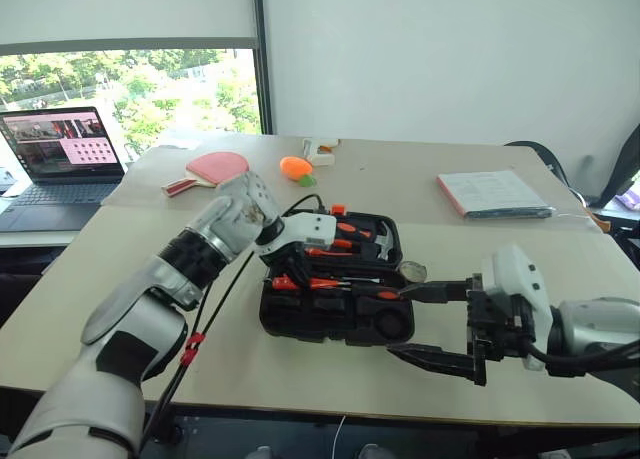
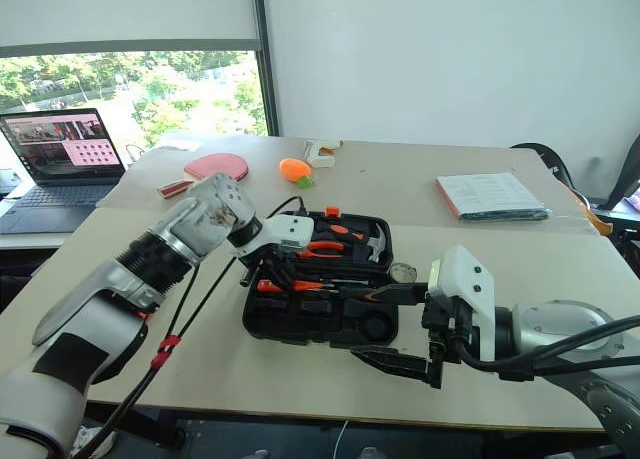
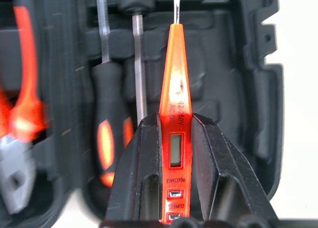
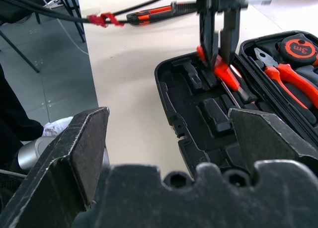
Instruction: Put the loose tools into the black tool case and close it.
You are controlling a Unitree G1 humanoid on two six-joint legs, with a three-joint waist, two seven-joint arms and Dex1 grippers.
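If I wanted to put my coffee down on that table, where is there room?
Bare tabletop lies right of the black tool case, between it and the papers. More lies left of the case, below the red paddle. It is crowded over the case, where the left gripper holds the slim orange voltage tester and the open right gripper hovers.

The two head cameras are looking forward and down from above the table (image 1: 300, 379), taking in the whole open black tool case (image 1: 330, 324) from a moderate distance, and both are sharing nearly the same scene. The left wrist camera is sitting very close, peering along the left gripper (image 3: 176, 153) straight down into the case just past its fingertips. The right wrist camera is looking low across the table between the right gripper's (image 4: 169, 138) fingers, sharing the case's near half with the head views.
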